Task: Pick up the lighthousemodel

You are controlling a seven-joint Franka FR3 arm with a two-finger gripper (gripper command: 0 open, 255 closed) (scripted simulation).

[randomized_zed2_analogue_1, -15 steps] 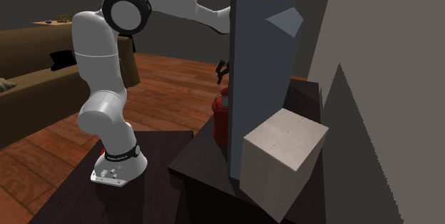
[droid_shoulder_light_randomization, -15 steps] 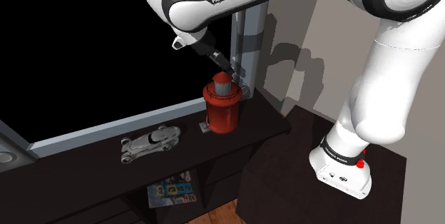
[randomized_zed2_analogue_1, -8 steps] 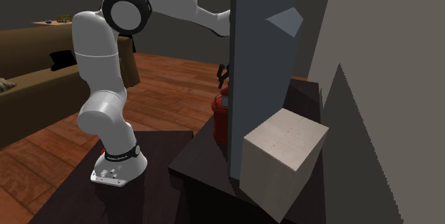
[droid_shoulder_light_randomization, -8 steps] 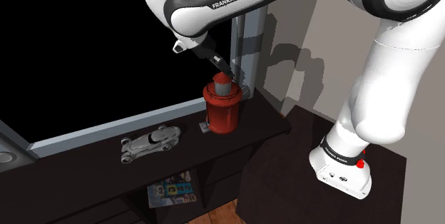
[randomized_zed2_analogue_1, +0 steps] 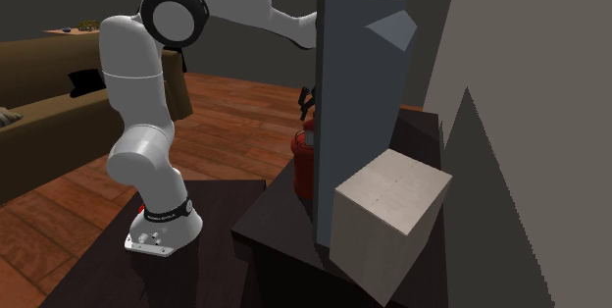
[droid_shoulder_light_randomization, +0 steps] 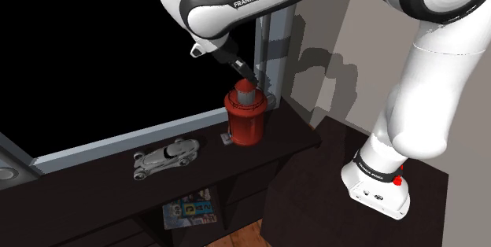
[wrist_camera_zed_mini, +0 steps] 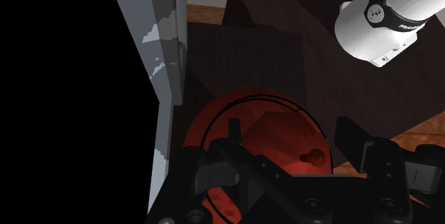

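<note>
The lighthouse model [droid_shoulder_light_randomization: 245, 117] is a red round tower with a red cap over a grey lantern section. It stands upright on the dark TV stand [droid_shoulder_light_randomization: 291, 139], close to the corner of the TV frame. My black gripper [droid_shoulder_light_randomization: 245, 71] hovers just above its cap, tilted, with the fingers open. In the wrist view the red top of the lighthouse [wrist_camera_zed_mini: 274, 133] lies below the gripper [wrist_camera_zed_mini: 292, 131], whose two fingers stand apart and touch nothing. In the second exterior view the gripper [randomized_zed2_analogue_1: 308, 101] and the red lighthouse [randomized_zed2_analogue_1: 303, 164] peek out beside the TV's back.
The big black TV screen [droid_shoulder_light_randomization: 102, 64] rises right behind the lighthouse. A silver toy car [droid_shoulder_light_randomization: 165, 158] lies further along the stand, towards the shoulder view's left. A magazine [droid_shoulder_light_randomization: 189, 208] sits on the shelf below. A beige box [randomized_zed2_analogue_1: 387, 223] stands behind the TV.
The arm has shifted a little above the lighthouse's cap. The lighthouse has not moved.
</note>
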